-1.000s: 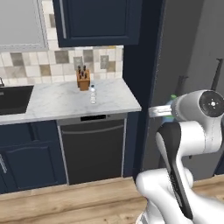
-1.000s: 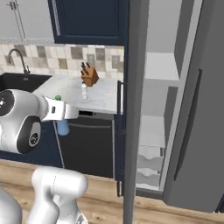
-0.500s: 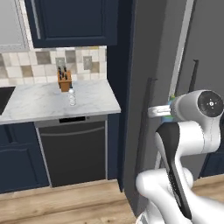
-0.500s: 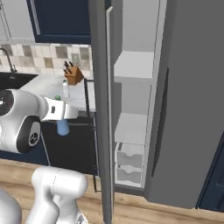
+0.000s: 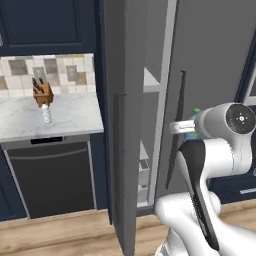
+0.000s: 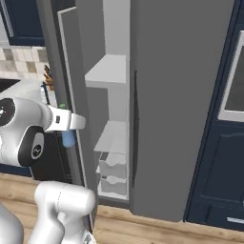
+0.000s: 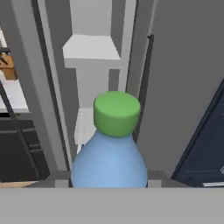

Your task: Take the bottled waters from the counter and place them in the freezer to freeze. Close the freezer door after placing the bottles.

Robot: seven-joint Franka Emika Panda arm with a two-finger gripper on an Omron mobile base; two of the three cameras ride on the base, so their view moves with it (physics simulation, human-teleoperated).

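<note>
The tool (image 7: 109, 186) is clamped on the blue-tinted plastic bottle with the green cap (image 7: 110, 153), held upright and facing the open tall grey freezer (image 7: 94, 87), probably so it can go straight onto a white shelf (image 7: 89, 47). The hand view shows that grip and cap. The left base view adds the clear ribbed bottle (image 5: 46, 114), left of the freezer on the veined marble tabletop (image 5: 75, 117) by a wooden knife block (image 5: 42, 92), and the flat grey freezer door (image 5: 125, 125) standing ajar.

A knife block (image 5: 42, 92) by tiled backsplash (image 5: 60, 72) — wood floor (image 5: 60, 232) below.
</note>
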